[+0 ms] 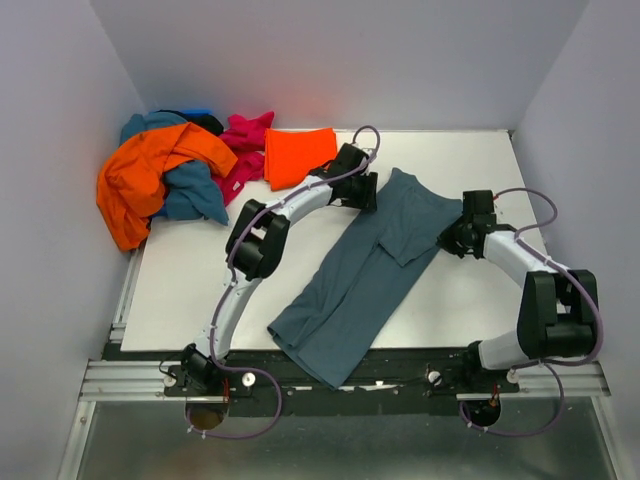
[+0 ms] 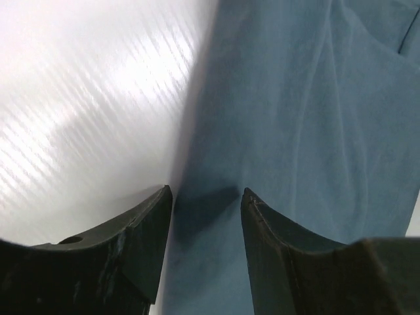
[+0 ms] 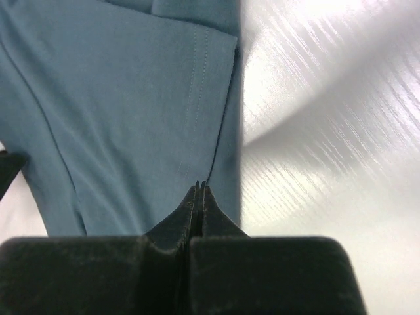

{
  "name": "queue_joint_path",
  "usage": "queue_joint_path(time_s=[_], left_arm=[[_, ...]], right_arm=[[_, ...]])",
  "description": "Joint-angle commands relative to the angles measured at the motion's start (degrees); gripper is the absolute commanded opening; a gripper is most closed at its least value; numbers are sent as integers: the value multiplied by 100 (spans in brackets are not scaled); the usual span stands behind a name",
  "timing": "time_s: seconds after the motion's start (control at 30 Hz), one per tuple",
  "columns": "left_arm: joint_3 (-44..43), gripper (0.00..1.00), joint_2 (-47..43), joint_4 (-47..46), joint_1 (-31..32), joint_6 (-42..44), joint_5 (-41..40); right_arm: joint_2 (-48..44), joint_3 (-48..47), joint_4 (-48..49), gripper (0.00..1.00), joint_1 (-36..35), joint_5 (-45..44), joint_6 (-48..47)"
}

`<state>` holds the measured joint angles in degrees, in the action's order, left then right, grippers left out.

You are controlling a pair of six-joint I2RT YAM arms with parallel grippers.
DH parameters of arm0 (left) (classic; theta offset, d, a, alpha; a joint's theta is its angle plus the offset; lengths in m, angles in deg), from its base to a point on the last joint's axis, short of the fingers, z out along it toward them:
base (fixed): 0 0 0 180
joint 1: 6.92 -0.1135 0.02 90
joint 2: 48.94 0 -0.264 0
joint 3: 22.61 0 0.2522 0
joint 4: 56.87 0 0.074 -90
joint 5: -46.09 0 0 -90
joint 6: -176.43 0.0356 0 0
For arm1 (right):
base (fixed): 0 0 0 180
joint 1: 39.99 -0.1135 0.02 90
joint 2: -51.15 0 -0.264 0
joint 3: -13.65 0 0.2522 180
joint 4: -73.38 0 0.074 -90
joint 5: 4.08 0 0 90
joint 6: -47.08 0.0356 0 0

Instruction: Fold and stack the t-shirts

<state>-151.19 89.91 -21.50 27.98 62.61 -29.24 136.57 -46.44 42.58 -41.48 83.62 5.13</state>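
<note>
The slate shirt (image 1: 370,265) is only part-folded; the heap (image 1: 165,180) at 10 o'clock is left unfolded. The left gripper (image 2: 205,197) is held apart, the right gripper (image 3: 199,189) together.

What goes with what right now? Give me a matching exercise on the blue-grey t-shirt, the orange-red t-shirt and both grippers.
1. slate blue-grey t-shirt
2. orange-red t-shirt
3. left gripper
4. right gripper

A. shut
B. at the far edge of the table
C. open
D. spread out between the two grippers

Pairs: 1-D, 2-B, 3-C, 4-A
</note>
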Motion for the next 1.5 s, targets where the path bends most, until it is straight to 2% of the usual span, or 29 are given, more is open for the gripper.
queue_joint_path(time_s=[0.0,0.13,0.27,0.4,0.43,0.53,0.67,0.77,0.9,1.0,1.1,1.17,1.37,1.47], left_arm=[[-716,58,485,564,-35,61,114],[-831,56,644,477,-79,-62,211],[-901,42,784,143,-132,-237,701],[-1225,33,1118,-139,-202,-685,1326],[-1383,28,1214,-130,-202,-721,1353],[-1657,0,1443,1,-237,-826,1170],[-1342,0,1338,-410,-430,-1335,933],[-1191,0,1180,-605,-597,-1538,564],[-1183,0,1039,-657,-817,-1600,142],[-1165,0,987,-719,-949,-1591,-52],[-1025,0,934,-912,-1028,-1626,-44],[-815,0,855,-1114,-1046,-1653,-52],[-155,0,600,-1817,-1046,-1793,-18],[196,0,468,-2317,-1046,-1881,70]], right_arm=[[-543,264,131,1,0,-51,-191],[-966,475,95,1,0,-33,-322],[-1239,642,60,1,9,2,-411],[-1353,739,-10,1,0,98,-463],[-1379,774,-10,1,0,116,-463],[-1467,871,-28,1,0,169,-481],[-1599,1002,-45,1,9,187,-542],[-1713,1143,-28,1,0,511,-648],[-1924,1450,253,1,-8,1581,-1060],[-2248,1784,281,18,-114,2224,-1158],[-2705,2179,131,36,-298,2339,-1097],[-2961,2539,270,44,-447,2576,-965],[-3234,3191,815,56,-974,2806,-385],[-3007,3165,1114,57,-1369,2745,-165]])
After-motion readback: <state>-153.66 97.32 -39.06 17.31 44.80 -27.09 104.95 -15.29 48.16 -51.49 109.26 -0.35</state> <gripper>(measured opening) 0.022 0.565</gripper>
